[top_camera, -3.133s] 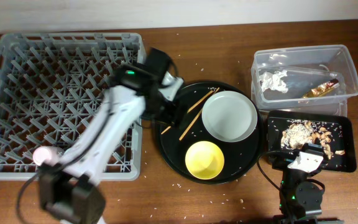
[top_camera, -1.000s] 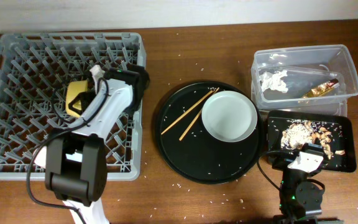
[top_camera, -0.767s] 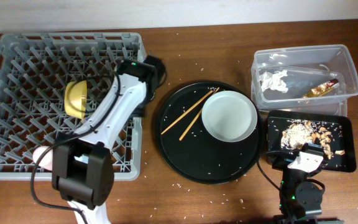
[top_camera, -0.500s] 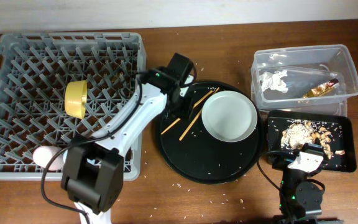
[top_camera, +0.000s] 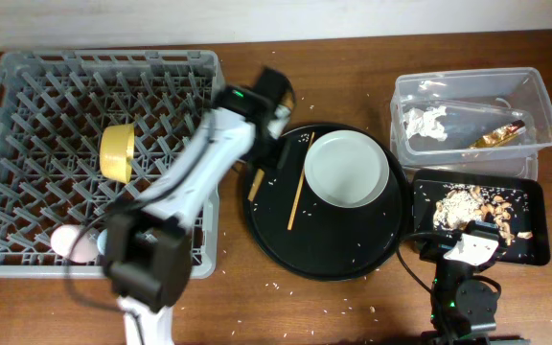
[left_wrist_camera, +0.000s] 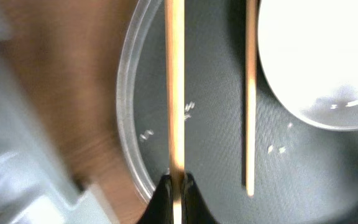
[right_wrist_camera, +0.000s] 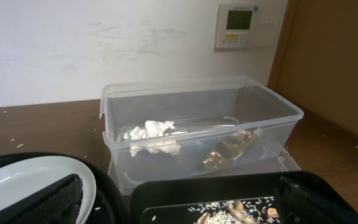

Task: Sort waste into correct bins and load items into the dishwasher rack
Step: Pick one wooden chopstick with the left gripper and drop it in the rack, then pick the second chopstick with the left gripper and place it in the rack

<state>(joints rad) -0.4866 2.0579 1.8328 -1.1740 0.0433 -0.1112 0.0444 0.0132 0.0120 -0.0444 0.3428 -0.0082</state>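
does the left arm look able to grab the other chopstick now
Probably not yet: its fingers look shut on one chopstick. The other chopstick lies uncovered on the round black tray, between it and the grey dish, so reachable once the fingers are free.

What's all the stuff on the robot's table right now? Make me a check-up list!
Surface: wooden table, sprinkled with rice grains.
Job's things: yellow bowl and pink cup in the dishwasher rack; grey dish and loose chopstick on the round black tray; tissue and foil wrapper in the clear tub; food scraps in the black tray; blue cup partly seen in the rack, beside the pink cup.
Clutter: nothing seen besides rice.
Grippers: left gripper shut on the second chopstick; right gripper open, holding nothing.
Cables: black cable beside the right arm.
Surroundings: white wall, wall panel.
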